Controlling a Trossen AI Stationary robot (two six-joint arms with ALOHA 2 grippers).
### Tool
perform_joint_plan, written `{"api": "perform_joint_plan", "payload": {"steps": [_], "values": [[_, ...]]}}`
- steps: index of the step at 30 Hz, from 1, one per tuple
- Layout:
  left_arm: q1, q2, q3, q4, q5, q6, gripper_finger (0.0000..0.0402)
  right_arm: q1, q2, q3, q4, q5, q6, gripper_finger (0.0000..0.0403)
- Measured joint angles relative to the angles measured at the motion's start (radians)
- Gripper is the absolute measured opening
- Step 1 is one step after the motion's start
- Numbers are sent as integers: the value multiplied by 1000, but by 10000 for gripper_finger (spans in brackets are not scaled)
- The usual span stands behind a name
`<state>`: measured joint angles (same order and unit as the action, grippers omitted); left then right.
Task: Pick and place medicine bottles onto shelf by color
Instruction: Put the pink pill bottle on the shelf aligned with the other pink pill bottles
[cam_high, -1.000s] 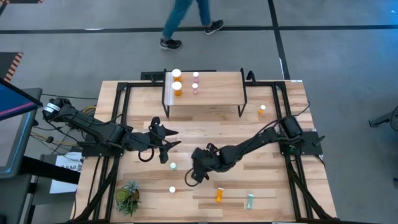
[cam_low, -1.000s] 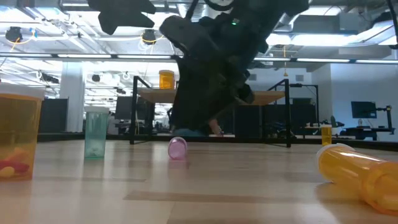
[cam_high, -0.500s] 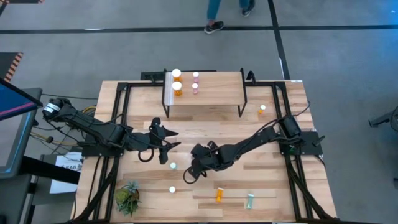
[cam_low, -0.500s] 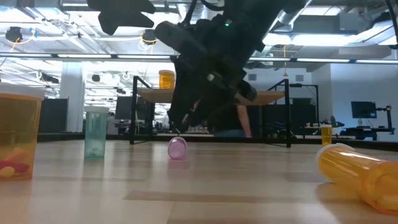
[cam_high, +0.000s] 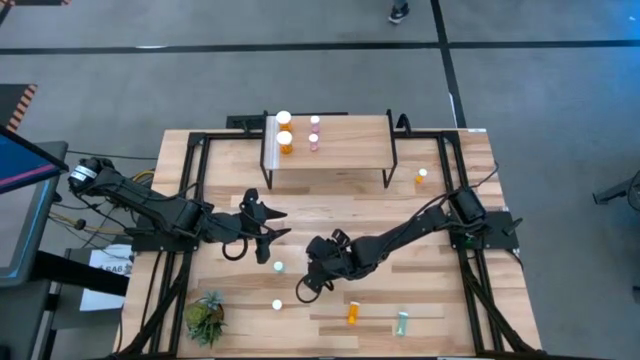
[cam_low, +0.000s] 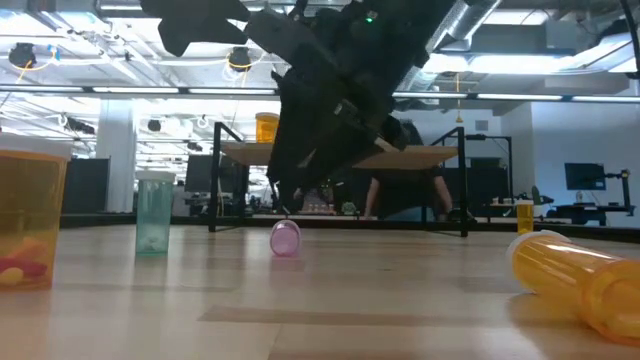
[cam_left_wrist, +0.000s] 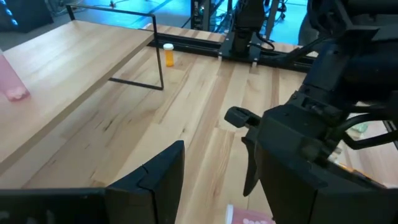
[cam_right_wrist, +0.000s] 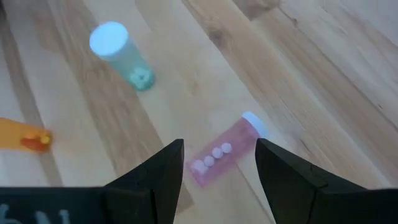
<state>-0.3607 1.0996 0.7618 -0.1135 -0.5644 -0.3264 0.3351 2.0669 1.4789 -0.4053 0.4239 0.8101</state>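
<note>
Wood counter (cam_high: 330, 215), shelf (cam_high: 330, 150) at the far edge with two orange and two pink bottles already stood on its white-strip end, grouped by color, so sorting is partway. Loose ones are scattered on the near half: green bottle (cam_right_wrist: 121, 53) upright, pink bottle (cam_right_wrist: 225, 149) lying on its side. I've got the right gripper (cam_right_wrist: 219, 163) hovering directly over the pink one, fingers parted wide enough to straddle it, holding nothing, not touching yet, lined up for the pick by my read. Left gripper (cam_high: 268, 238) waits mid-counter, fingers apart and empty.
</note>
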Motion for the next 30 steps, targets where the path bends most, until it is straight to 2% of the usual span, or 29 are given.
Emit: {"api": "perform_joint_plan", "payload": {"steps": [9, 16, 21, 25, 30], "values": [[0, 0, 0, -3, 0, 0, 183, -1, 68, 41, -31, -2, 17, 220], [0, 0, 1, -7, 0, 0, 183, -2, 156, 144, -142, -28, 38, 220], [0, 0, 1, -18, 0, -1, 183, -6, 179, 168, -219, -36, 37, 220], [0, 0, 1, -25, 2, -4, 183, -12, 176, 170, -285, -45, -1, 220], [0, 0, 1, -26, 1, -5, 183, -17, 175, 170, -285, -55, -121, 220]]}}
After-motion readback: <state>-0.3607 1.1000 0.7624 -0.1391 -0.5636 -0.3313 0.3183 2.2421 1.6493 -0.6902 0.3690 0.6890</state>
